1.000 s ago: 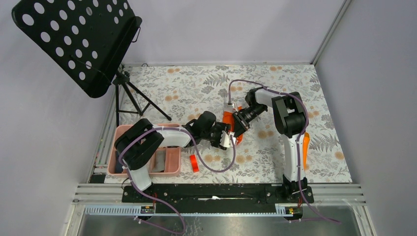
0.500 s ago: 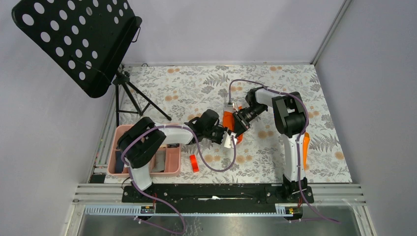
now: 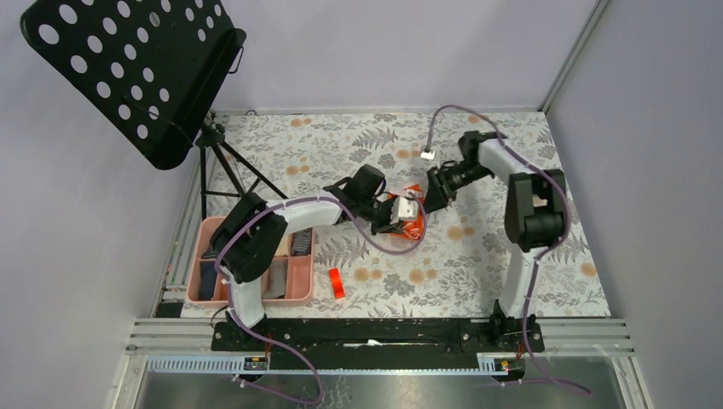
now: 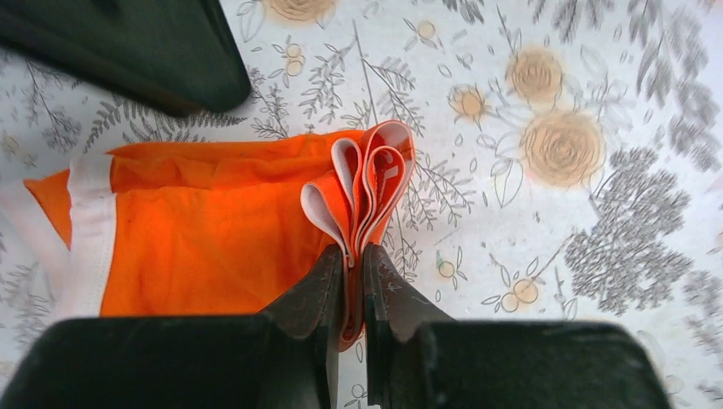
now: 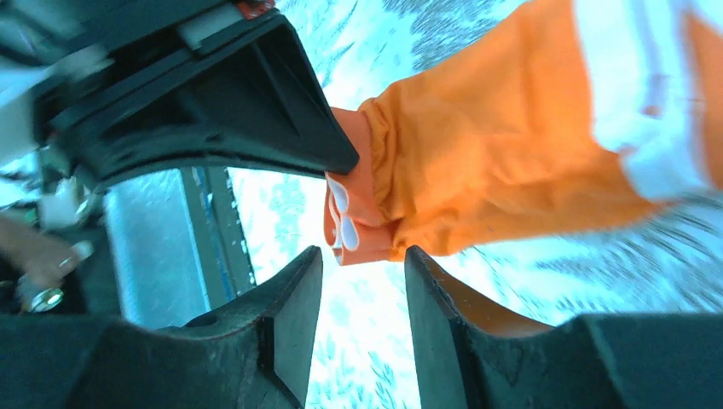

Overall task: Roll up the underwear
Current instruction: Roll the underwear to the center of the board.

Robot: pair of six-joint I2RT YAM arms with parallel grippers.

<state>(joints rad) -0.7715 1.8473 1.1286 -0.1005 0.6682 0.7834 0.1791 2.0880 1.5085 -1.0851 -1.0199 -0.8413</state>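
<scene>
My left hand (image 4: 354,253) is pinched tight on a pleated bunch of the orange underwear (image 4: 205,221), right at its white-trimmed edge. The rest of the garment lies spread on the flowered bench (image 4: 529,256), near the bench's middle. My right hand (image 5: 362,256) stands partly open with nothing between its fingers, just beside that same bunched edge and facing my left hand. A small red block (image 3: 336,283) lies well apart, just beside a pink tray (image 3: 294,298).
</scene>
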